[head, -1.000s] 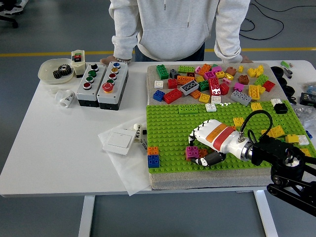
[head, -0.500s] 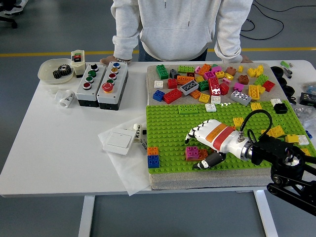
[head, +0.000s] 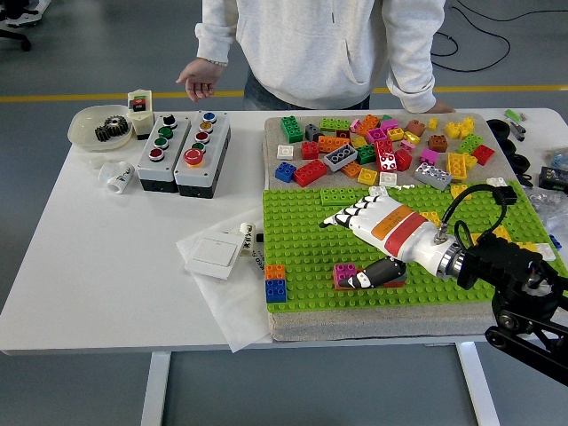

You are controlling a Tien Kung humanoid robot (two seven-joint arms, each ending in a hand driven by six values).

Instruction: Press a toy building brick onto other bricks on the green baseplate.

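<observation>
The green baseplate [head: 302,231] lies on a grey mat. Near its front edge a magenta brick [head: 344,272] sits on a low red-orange brick. My right hand [head: 355,248] hovers just behind and to the right of it, fingers [head: 342,217] spread and raised. The black-and-white thumb [head: 366,279] lies beside the magenta brick, and the hand holds nothing. An orange brick stands behind a blue one at the plate's front left corner. A flat green brick [head: 338,196] and a white brick [head: 379,192] sit at the plate's back edge.
Several loose bricks [head: 382,142] lie behind the plate. Two button boxes [head: 182,151], a bowl with a gear [head: 99,127] and a white switch plate [head: 213,256] are to the left. A person stands at the far side, one hand [head: 200,80] lifted off the table.
My right hand has let go of the magenta brick, risen and opened, its fingers swinging back over the plate. The person's hand at the top left has lifted off the table.
</observation>
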